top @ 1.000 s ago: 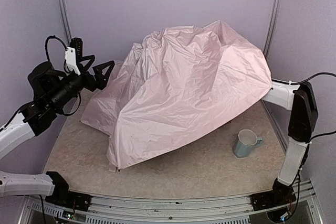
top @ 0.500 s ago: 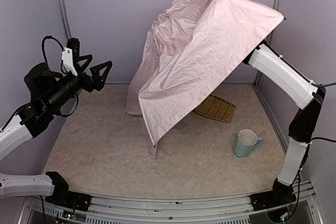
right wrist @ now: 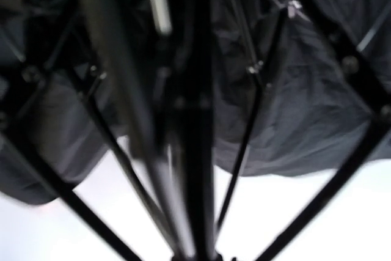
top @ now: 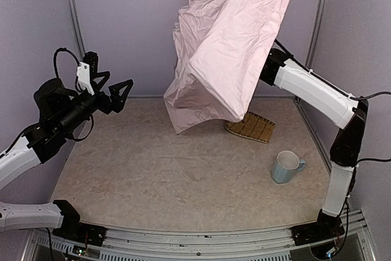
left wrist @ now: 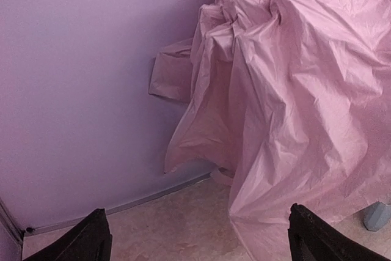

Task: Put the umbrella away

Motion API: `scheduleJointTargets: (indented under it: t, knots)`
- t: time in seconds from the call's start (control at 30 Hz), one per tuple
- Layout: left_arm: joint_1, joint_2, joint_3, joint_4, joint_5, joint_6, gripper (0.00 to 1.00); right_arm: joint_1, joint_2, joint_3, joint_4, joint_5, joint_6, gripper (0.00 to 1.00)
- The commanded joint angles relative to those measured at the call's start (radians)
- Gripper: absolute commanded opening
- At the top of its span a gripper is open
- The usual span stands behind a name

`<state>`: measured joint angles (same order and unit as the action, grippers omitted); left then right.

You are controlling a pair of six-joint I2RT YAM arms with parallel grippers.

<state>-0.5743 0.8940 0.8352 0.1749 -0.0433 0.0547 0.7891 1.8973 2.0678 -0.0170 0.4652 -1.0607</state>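
table (top: 153,175), near right: pale blue mug (top: 286,167), upright, handle pointing right. left side: left gripper (top: 120,77) hovers above the table, jaws spread wide with nothing between them. left wrist cam shows the dark fingertips (left wrist: 91,239) at both lower corners, facing the hanging fabric. back right: woven bamboo tray (top: 252,128) lies flat behind the mug, apart from it. the umbrella (top: 232,41) is up in the air at back centre-right, clear of the table. its pink canopy is crumpled and draped, and the lowest fold hangs to the left of the tray. right arm (top: 311,87) reaches up under the canopy, so the right gripper is hidden by fabric. right wrist cam is blurred: dark shaft (right wrist: 192,120), ribs, black lining (right wrist: 293,108) close up. only that arm carries the umbrella, so the pincer is clamped on it.
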Motion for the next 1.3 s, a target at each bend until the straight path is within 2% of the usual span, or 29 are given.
scheduleJointTargets:
  t: [0.0, 0.07, 0.17, 0.27, 0.4, 0.53, 0.67, 0.83, 0.9, 1.07, 1.1, 1.13, 1.2, 1.27]
  knots:
    - [0.008, -0.019, -0.016, -0.004, -0.027, 0.014, 0.98, 0.075, 0.048, -0.146, -0.016, -0.024, 0.016, 0.00]
    - [0.008, -0.018, -0.021, -0.010, -0.030, 0.012, 0.98, 0.099, 0.064, -0.174, -0.126, -0.119, 0.114, 0.00]
    - [0.007, -0.019, -0.033, -0.018, -0.028, 0.010, 0.98, 0.111, 0.103, -0.169, -0.351, -0.342, 0.286, 0.00]
    - [0.006, -0.022, -0.051, -0.036, 0.025, 0.017, 0.96, 0.112, 0.159, -0.159, -0.506, -0.495, 0.395, 0.00]
    - [-0.028, -0.037, -0.080, -0.057, 0.221, 0.062, 0.92, 0.117, 0.243, -0.161, -0.633, -0.536, 0.498, 0.00]
    - [-0.161, -0.043, -0.107, -0.061, 0.344, 0.159, 0.95, 0.128, 0.323, -0.161, -0.721, -0.594, 0.557, 0.00]
    - [-0.255, 0.005, -0.122, -0.075, 0.351, 0.230, 0.98, 0.140, 0.397, -0.150, -0.778, -0.613, 0.564, 0.00]
    - [-0.266, 0.076, -0.155, 0.003, 0.263, 0.241, 0.99, 0.140, 0.441, -0.138, -0.843, -0.668, 0.544, 0.00]
    - [-0.266, 0.109, -0.160, 0.032, 0.227, 0.245, 0.99, 0.140, 0.444, -0.136, -0.853, -0.691, 0.533, 0.12]
    - [-0.266, 0.175, -0.160, 0.038, 0.260, 0.240, 0.98, 0.138, 0.400, -0.143, -0.813, -0.764, 0.588, 0.37]
    - [-0.266, 0.181, -0.165, 0.048, 0.247, 0.236, 0.96, 0.136, 0.380, -0.161, -0.792, -0.795, 0.599, 0.81]
    - [-0.266, 0.187, -0.168, 0.057, 0.228, 0.233, 0.94, 0.134, 0.357, -0.185, -0.767, -0.826, 0.611, 0.98]
    - [-0.266, 0.194, -0.166, 0.070, 0.194, 0.223, 0.80, 0.129, 0.309, -0.242, -0.716, -0.870, 0.639, 1.00]
    - [-0.265, 0.193, -0.165, 0.080, 0.207, 0.229, 0.74, 0.125, 0.260, -0.308, -0.665, -0.906, 0.661, 1.00]
